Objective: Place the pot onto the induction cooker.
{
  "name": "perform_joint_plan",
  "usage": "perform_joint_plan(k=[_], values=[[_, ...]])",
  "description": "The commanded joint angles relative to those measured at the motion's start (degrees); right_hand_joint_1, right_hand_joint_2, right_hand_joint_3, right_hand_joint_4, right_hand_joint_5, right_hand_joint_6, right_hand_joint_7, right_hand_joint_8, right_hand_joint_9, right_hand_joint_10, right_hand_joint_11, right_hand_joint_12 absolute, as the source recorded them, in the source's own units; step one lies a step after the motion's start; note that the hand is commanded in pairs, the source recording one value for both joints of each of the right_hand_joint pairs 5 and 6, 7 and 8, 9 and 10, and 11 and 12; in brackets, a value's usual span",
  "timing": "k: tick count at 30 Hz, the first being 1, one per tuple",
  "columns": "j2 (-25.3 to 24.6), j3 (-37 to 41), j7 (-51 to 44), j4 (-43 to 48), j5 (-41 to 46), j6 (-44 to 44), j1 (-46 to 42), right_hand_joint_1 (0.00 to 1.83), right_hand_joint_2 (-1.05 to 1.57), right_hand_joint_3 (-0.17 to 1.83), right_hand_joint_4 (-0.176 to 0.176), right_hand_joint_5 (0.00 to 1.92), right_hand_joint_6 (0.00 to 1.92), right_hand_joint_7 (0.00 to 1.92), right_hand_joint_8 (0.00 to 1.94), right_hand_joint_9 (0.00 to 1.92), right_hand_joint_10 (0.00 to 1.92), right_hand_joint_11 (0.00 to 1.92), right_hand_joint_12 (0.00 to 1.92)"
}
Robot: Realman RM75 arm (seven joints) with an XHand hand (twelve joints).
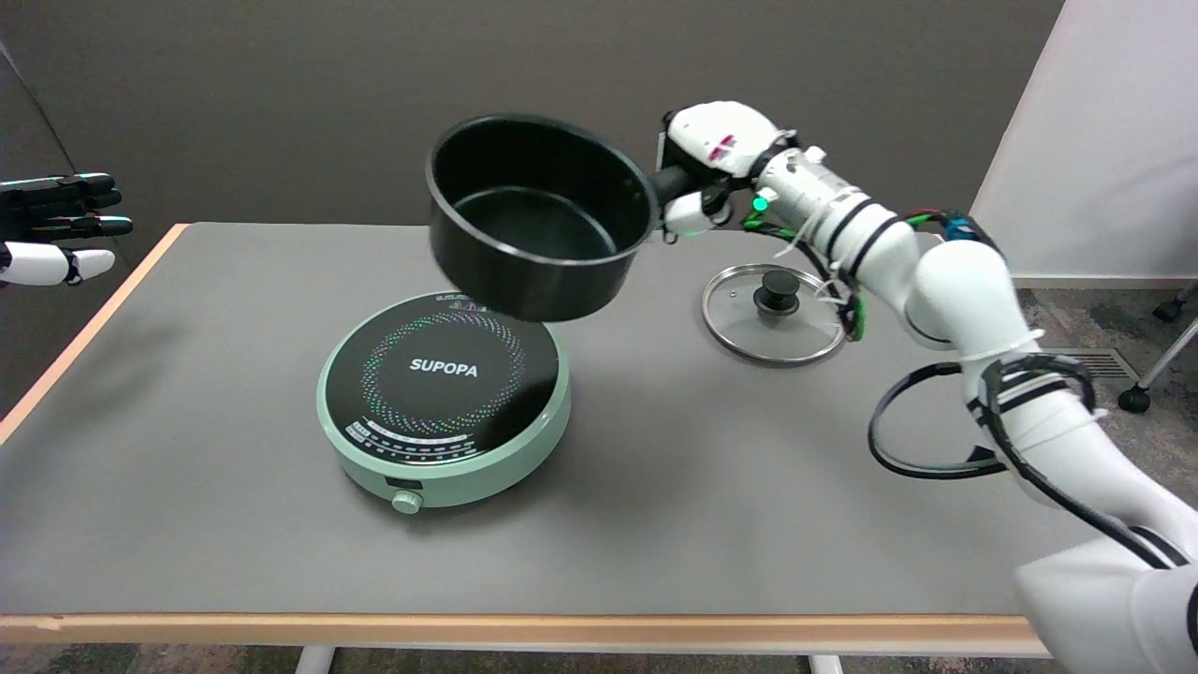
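A black pot (538, 220) hangs in the air, tilted with its mouth toward the camera. My right hand (708, 164) grips its short handle at the pot's right side. The pot is above the far right edge of the induction cooker (444, 398), a round mint-green unit with a black top marked SUPOPA, and does not touch it. The cooker sits on the grey table (655, 487) left of centre.
A glass lid (774, 312) with a black knob lies on the table to the right of the cooker, below my forearm. The cooker's black cord runs off toward the back edge behind the pot. The idle left hand (56, 227) hovers at the upper left.
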Motion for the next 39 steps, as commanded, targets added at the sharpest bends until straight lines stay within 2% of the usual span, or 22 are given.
perform_joint_plan(k=[1, 9, 16, 20, 27, 39], values=[[-11.70, -6.11, 21.13, -1.48, -34.31, -8.98, 6.68, 0.96, 1.28, 0.72, -0.075, 1.84, 1.84, 1.84, 1.84, 1.84, 1.84, 1.84, 1.84], [-14.33, -7.75, 26.67, -0.66, -39.92, -15.40, 9.62, 0.96, 1.27, 0.71, -0.077, 1.83, 1.83, 1.83, 1.83, 1.83, 1.83, 1.83, 1.83], [-15.49, -11.85, 29.61, -4.65, -40.85, -17.76, 13.35, 0.96, 1.26, 0.70, -0.078, 1.83, 1.83, 1.83, 1.83, 1.83, 1.83, 1.83, 1.83], [-16.87, -12.26, 30.76, -7.17, -44.17, -17.30, 14.76, 0.96, 1.26, 0.69, -0.078, 1.83, 1.83, 1.83, 1.83, 1.83, 1.83, 1.83, 1.83], [-20.27, -14.85, 34.24, -13.39, -50.62, -12.64, 18.32, 0.97, 1.26, 0.68, -0.078, 1.82, 1.82, 1.82, 1.82, 1.82, 1.82, 1.82, 1.82], [-23.50, -18.10, 34.03, -23.16, -50.86, -2.49, 21.06, 0.97, 1.26, 0.69, -0.078, 1.82, 1.82, 1.82, 1.82, 1.82, 1.82, 1.82, 1.82]])
